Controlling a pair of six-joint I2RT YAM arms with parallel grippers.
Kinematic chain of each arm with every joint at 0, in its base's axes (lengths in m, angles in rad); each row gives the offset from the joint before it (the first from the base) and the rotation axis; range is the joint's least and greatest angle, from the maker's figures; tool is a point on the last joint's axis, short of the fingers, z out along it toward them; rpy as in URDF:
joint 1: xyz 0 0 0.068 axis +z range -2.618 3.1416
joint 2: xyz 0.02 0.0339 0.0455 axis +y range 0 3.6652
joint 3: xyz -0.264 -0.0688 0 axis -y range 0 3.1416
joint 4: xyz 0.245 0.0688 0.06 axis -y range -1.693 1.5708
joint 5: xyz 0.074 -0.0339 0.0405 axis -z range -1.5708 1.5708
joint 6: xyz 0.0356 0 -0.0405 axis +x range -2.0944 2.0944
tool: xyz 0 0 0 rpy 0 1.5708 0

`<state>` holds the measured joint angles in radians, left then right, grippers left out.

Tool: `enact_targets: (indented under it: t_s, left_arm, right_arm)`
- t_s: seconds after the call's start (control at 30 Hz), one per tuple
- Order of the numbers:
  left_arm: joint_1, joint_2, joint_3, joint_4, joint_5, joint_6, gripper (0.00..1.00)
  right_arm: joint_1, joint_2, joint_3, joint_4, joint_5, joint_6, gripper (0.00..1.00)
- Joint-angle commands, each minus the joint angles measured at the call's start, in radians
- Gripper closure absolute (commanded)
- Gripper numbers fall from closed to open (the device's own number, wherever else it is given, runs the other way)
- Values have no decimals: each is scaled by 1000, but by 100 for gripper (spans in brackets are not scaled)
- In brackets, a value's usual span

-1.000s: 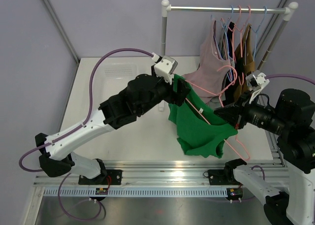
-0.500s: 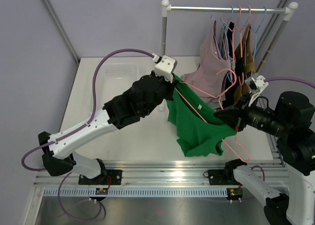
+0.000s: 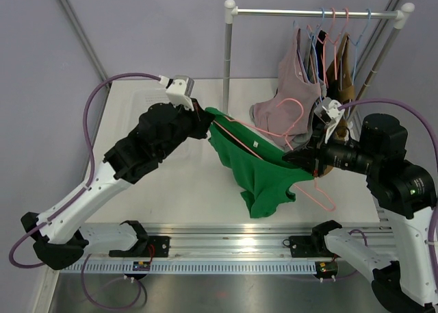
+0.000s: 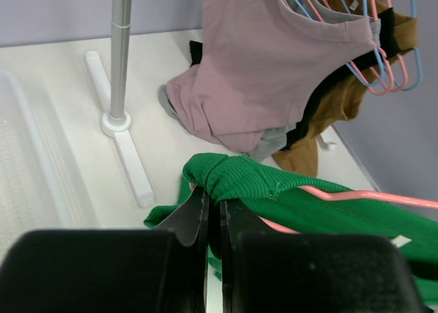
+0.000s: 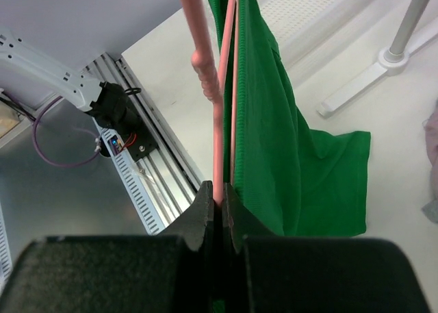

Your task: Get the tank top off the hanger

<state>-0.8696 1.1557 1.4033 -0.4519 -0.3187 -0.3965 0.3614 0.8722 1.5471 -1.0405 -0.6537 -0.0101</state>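
Observation:
The green tank top [image 3: 256, 169] hangs stretched between both arms above the table, still threaded on a pink hanger [image 3: 309, 188]. My left gripper [image 3: 204, 119] is shut on a bunched strap of the tank top [image 4: 236, 179], pulling it to the left. My right gripper [image 3: 291, 157] is shut on the pink hanger's wire [image 5: 219, 148], with the green fabric [image 5: 274, 142] draped right beside the wire. The hanger's lower loop sticks out below the right wrist in the top view.
A metal clothes rack [image 3: 315, 14] stands at the back right with several garments on hangers, a mauve top [image 3: 291, 97] in front. Its post base [image 4: 115, 121] rests on the table. A white perforated tray [image 3: 161, 97] lies at the back left.
My left gripper closed on the tank top's strap and moved left, stretching the fabric along the hanger. The right arm shifted slightly left with the hanger.

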Motion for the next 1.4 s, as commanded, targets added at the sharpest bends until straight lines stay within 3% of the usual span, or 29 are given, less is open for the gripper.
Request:
enact_targets:
  t_s: [0.0,0.13,0.17,0.2,0.27,0.47,0.53,0.63,0.7,0.8,0.9,1.07,1.13,1.27,1.37]
  left_arm:
    - [133,-44,-39,-59,-145,-2,100]
    - [146,-74,-66,-35,-11,14,98]
    - [146,-91,-81,-18,28,27,95]
    - [146,-102,-95,28,120,36,86]
    - [146,-123,-139,89,200,47,82]
    - [144,-96,-148,102,292,56,98]
    - [144,-88,-152,102,273,45,100]
    - [144,-80,-144,62,134,9,100]
    - [146,-80,-127,16,9,-13,100]
    - [146,-90,-131,-39,-173,-59,100]
    - [164,-109,-151,-45,-203,-70,100]
    - [199,-105,-181,7,-14,-54,100]
    - [199,-102,-196,33,56,-42,94]
    - [196,-102,-259,191,341,-10,91]
    - [173,-94,-268,220,345,-4,92]
  right_arm:
    - [10,-72,18,-33,-101,-50,100]
    - [8,-68,-18,31,-72,-18,100]
    - [7,-64,-25,49,-70,4,100]
    - [8,-59,-33,69,-76,36,100]
    - [8,-52,-54,131,-83,82,100]
    - [8,-21,-70,218,-55,153,100]
    - [8,-18,-70,217,-61,154,100]
    - [7,-15,-53,124,-47,93,100]
    - [8,-13,-50,30,-37,16,100]
    - [7,-76,-109,22,15,-48,100]
    - [7,-139,-153,31,26,-59,100]
    - [8,-173,-177,80,25,-44,100]
    - [8,-180,-208,161,20,28,100]
    - [8,-127,-231,257,-26,146,100]
    - [8,-104,-235,298,6,179,100]
